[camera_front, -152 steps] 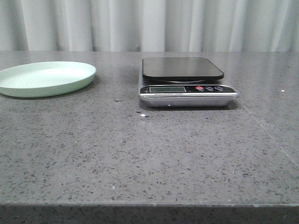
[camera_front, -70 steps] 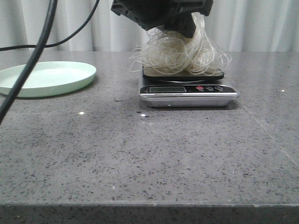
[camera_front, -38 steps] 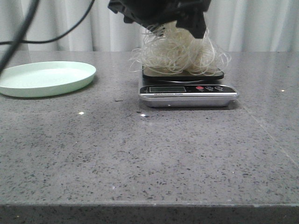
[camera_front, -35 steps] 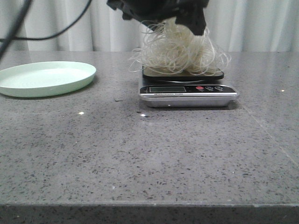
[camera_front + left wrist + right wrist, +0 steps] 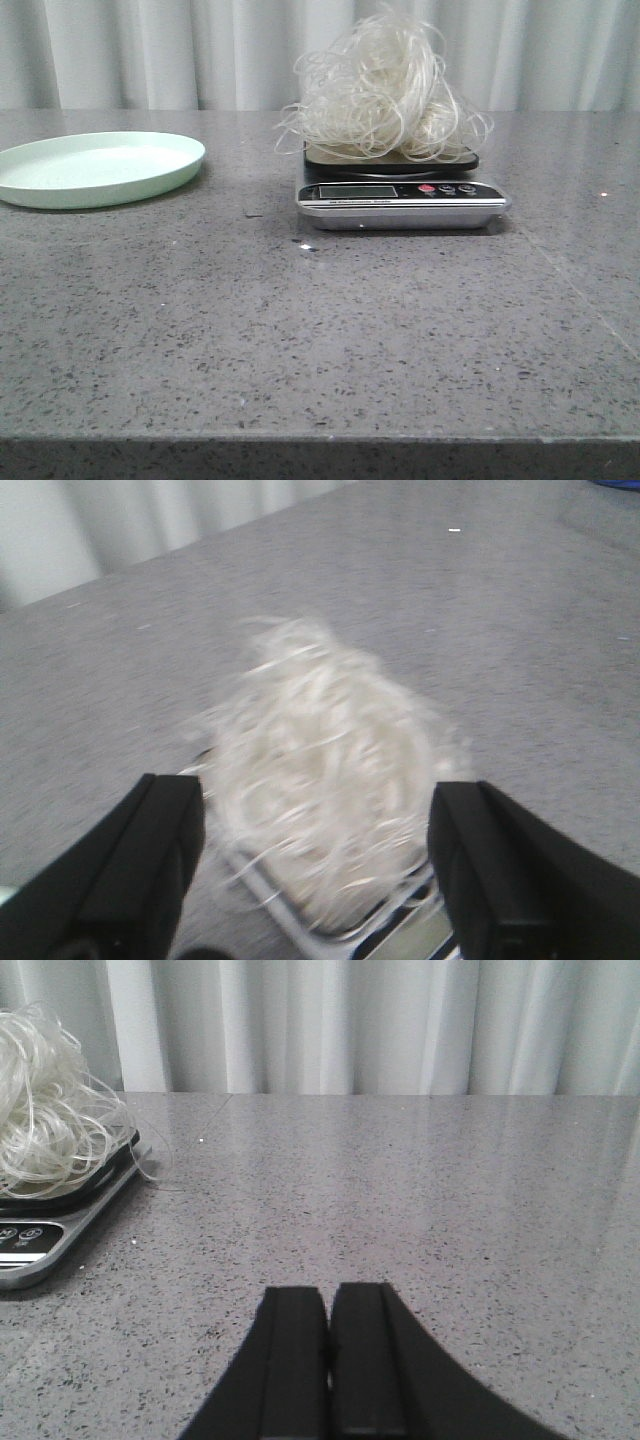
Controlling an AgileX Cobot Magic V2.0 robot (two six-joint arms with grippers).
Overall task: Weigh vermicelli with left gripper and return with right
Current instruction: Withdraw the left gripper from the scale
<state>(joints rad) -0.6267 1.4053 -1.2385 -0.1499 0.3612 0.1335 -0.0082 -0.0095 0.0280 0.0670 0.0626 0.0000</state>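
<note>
above the scale (image 5: 403, 192) the left pincer (image 5: 315, 880) hangs wide open and empty; the vermicelli (image 5: 380, 92) sits heaped on the weighing platform. so weighing looks done. right pincer (image 5: 328, 1360), closed and empty, rests low over the worktop (image 5: 320, 330); returning to the plate (image 5: 97, 167) remains.

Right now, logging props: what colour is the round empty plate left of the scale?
Pale mint green plate, clearest in the front view.

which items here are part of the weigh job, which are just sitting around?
Job items:
vermicelli, piled on the scale
left pincer, open
right pincer, shut
green plate, probably the return spot

Just there:
curtain
</note>
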